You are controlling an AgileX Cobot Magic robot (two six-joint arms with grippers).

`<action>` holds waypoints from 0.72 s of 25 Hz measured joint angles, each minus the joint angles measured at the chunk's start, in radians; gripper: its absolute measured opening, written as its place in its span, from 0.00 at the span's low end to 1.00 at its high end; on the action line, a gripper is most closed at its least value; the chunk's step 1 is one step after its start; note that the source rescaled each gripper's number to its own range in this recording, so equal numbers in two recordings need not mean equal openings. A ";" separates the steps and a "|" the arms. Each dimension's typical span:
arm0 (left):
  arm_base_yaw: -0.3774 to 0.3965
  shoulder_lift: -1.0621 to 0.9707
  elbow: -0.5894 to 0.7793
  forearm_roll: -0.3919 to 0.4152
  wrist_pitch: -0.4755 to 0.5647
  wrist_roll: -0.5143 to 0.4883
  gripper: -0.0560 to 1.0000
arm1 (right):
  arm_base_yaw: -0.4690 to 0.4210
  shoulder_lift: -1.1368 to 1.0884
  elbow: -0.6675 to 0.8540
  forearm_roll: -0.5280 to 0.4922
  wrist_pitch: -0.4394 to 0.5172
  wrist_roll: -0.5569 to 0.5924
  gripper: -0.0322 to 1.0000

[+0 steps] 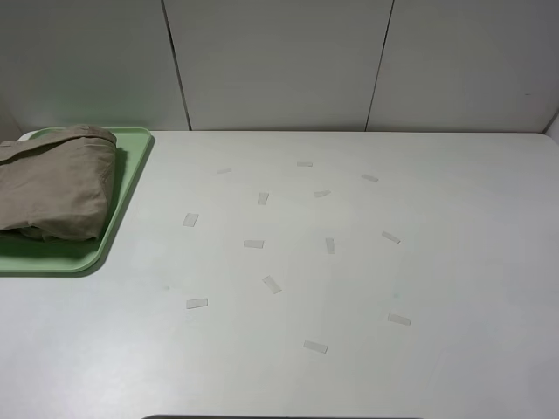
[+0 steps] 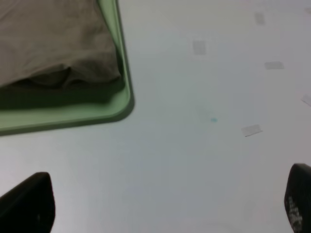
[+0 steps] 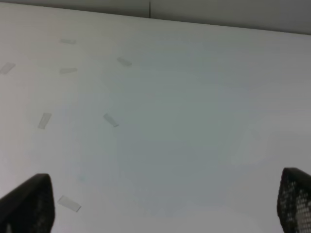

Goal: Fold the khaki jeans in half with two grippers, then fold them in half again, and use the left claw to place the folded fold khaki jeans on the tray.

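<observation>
Already folded, the khaki jeans (image 1: 57, 182) lie on the tray (image 1: 122, 205) at the left edge of the frame. Both tools are released: the left tool (image 2: 165, 204) and right tool (image 3: 165, 204) hang above bare tabletop (image 1: 349, 288) dotted with tape strips (image 1: 253, 243).

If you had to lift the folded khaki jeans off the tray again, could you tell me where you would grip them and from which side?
I would probably pinch the rounded folded edge of the khaki jeans that faces the open table, coming with the left gripper from that side. The layers meet there, and the tray has only a low rim.
</observation>
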 joint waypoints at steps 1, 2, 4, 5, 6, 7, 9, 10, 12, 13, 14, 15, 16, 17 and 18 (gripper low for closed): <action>0.000 -0.018 0.007 -0.002 0.002 0.000 1.00 | 0.000 0.000 0.000 0.000 0.000 0.000 1.00; 0.000 -0.038 0.014 -0.002 0.003 0.000 1.00 | 0.000 0.000 0.000 0.000 0.000 0.000 1.00; 0.000 -0.053 0.014 -0.003 0.006 0.000 1.00 | 0.000 0.000 0.000 0.000 0.000 0.000 1.00; 0.000 -0.054 0.014 -0.003 0.006 0.000 1.00 | 0.000 0.000 0.000 0.000 0.000 0.000 1.00; 0.001 -0.054 0.015 -0.003 0.006 0.000 1.00 | 0.000 0.000 0.000 0.000 0.000 0.000 1.00; 0.001 -0.056 0.016 -0.003 0.006 0.000 1.00 | 0.000 0.000 0.000 0.000 0.000 0.000 1.00; 0.001 -0.057 0.015 -0.003 0.006 0.000 1.00 | 0.000 0.000 0.000 0.000 0.000 0.000 1.00; 0.001 -0.057 0.015 -0.003 0.006 0.000 1.00 | 0.000 0.000 0.000 0.000 0.000 0.000 1.00; 0.001 -0.057 0.015 -0.003 0.006 0.000 1.00 | 0.000 0.000 0.000 0.000 0.000 0.000 1.00; 0.001 -0.057 0.015 -0.003 0.006 0.000 1.00 | 0.000 0.000 0.000 0.000 0.000 0.000 1.00; 0.001 -0.057 0.015 -0.003 0.006 0.000 1.00 | 0.000 0.000 0.000 0.000 0.000 0.000 1.00; 0.001 -0.057 0.015 -0.003 0.006 0.000 1.00 | 0.000 0.000 0.000 0.000 0.000 0.000 1.00; 0.001 -0.057 0.015 -0.003 0.006 0.000 1.00 | 0.000 0.000 0.000 0.000 0.000 0.000 1.00; 0.001 -0.057 0.015 -0.003 0.006 0.000 1.00 | 0.000 0.000 0.000 0.000 0.000 0.000 1.00; 0.001 -0.057 0.015 -0.003 0.006 0.000 1.00 | 0.000 0.000 0.000 0.000 0.000 0.000 1.00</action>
